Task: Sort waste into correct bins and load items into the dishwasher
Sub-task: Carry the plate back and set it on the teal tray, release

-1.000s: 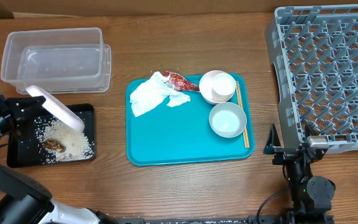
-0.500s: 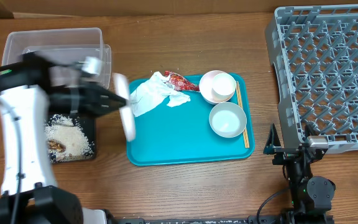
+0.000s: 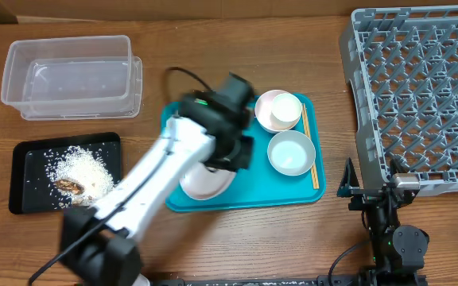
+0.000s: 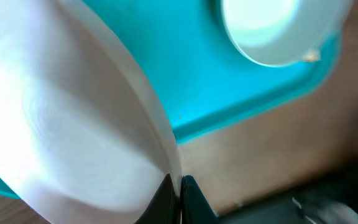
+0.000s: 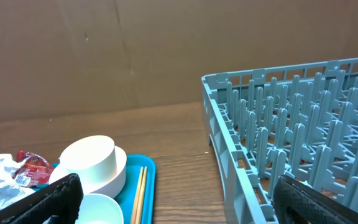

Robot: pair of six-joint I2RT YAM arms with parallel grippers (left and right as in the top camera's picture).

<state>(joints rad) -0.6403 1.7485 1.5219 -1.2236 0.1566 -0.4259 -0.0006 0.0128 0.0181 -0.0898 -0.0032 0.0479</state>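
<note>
The left hand (image 4: 178, 186) pinches the white plate (image 3: 203, 183) by its rim, a grip that suits slotting it between the pegs of the grey rack (image 3: 420, 87). A second ago the plate hung over the black tray (image 3: 24, 187), where the rice (image 3: 78, 163) lies. Now it is above the teal tray (image 3: 277, 191), at its near edge. The right hand (image 5: 176, 193) sits spread beside the rack.
</note>
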